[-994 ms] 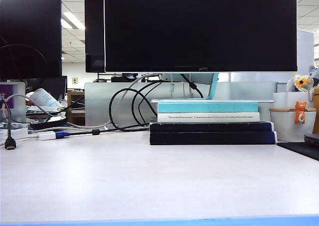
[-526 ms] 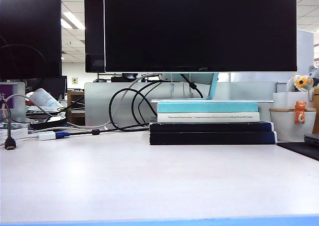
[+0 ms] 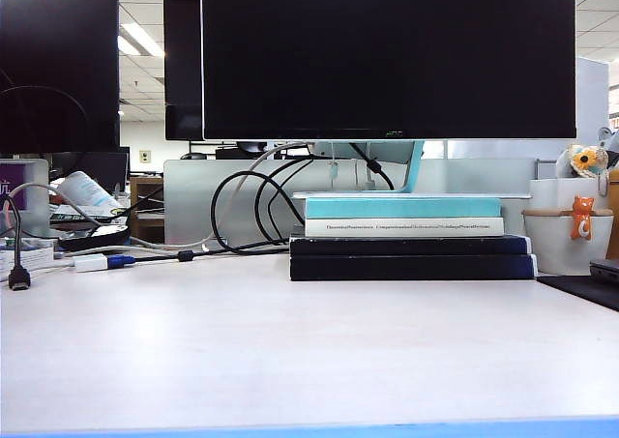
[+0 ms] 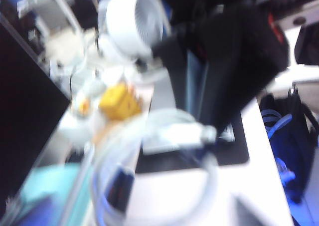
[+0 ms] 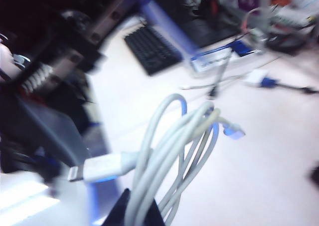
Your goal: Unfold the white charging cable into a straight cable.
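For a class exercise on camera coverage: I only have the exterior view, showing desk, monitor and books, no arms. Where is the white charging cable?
Observer: The right wrist view shows the white charging cable bundled in loops above the desk.
Operator: Is it held?
Observer: Yes, the right pincer is shut on the bundle.
Operator: And the left pincer?
Observer: Its view is blurred: a cable loop and plug show, but its jaws cannot be made out.
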